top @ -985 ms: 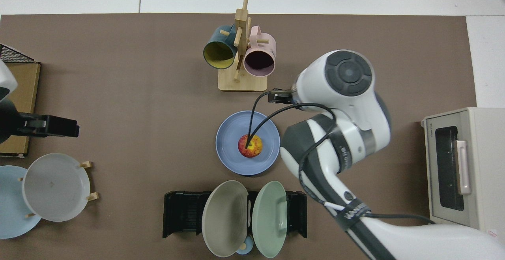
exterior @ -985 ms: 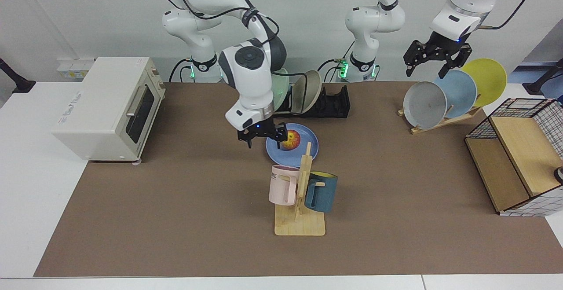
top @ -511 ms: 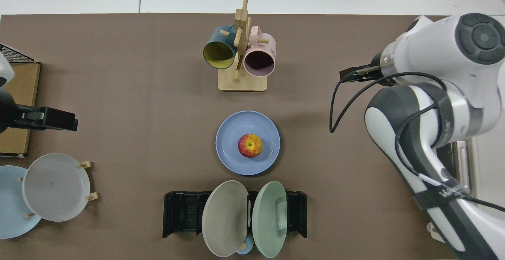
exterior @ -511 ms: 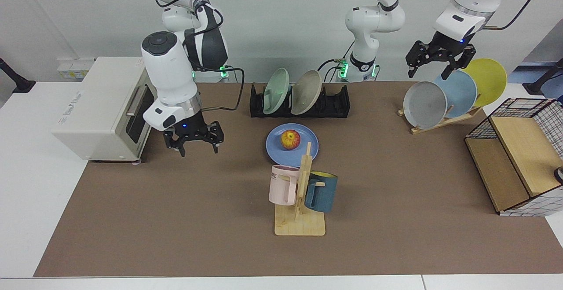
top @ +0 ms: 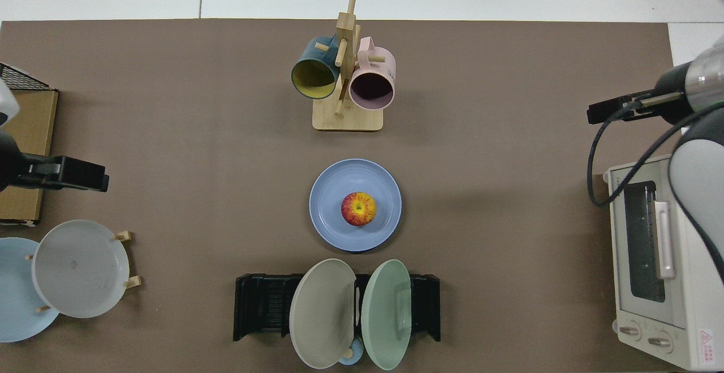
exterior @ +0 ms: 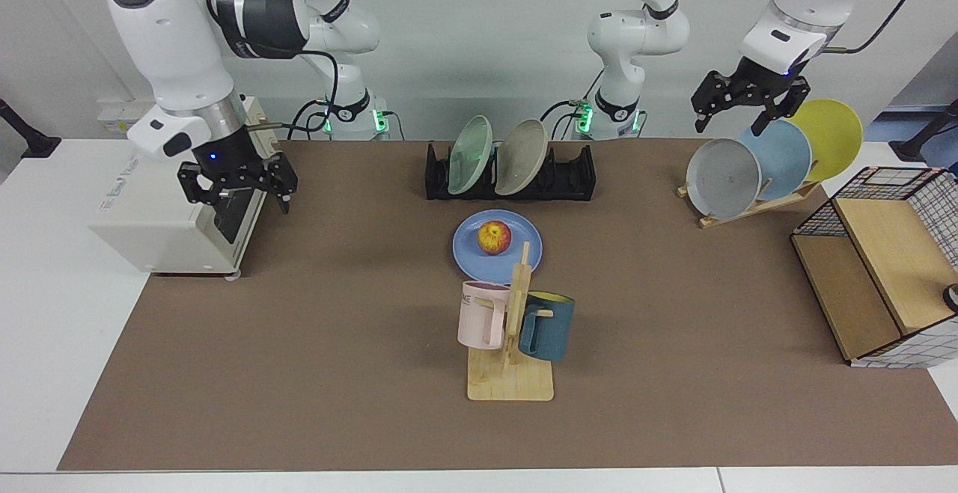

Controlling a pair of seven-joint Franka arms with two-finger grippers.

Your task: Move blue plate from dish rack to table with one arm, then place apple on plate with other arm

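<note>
Apple (exterior: 494, 237) sits centred on blue plate (exterior: 497, 246), flat on table (exterior: 299, 343) at 6 o'clock of dish rack (exterior: 572, 179). Right gripper (exterior: 236, 182) at the plate's 9 o'clock, nearer, fingers apart, empty; left gripper (exterior: 748, 100) at 2 o'clock, apart, waiting.

1. The blue plate (exterior: 497, 246) lay flat on the brown surface (exterior: 337, 343) at the frame's centre, with the apple (exterior: 494, 237) resting on it.
2. Just above it stood the dish rack (exterior: 554, 179), holding a green plate (exterior: 470, 155) and a beige plate (exterior: 522, 156) on edge.
3. Below the blue plate stood a wooden mug stand (exterior: 513, 343) bearing a pink mug (exterior: 483, 315) and a dark blue mug (exterior: 546, 326).
4. The right tool (exterior: 236, 186) hung with fingers spread in front of the toaster oven (exterior: 150, 201) at the frame's left.
5. The left tool (exterior: 745, 104) hovered with fingers spread above the slanted wooden rack's grey plate (exterior: 722, 177) at upper right.
</note>
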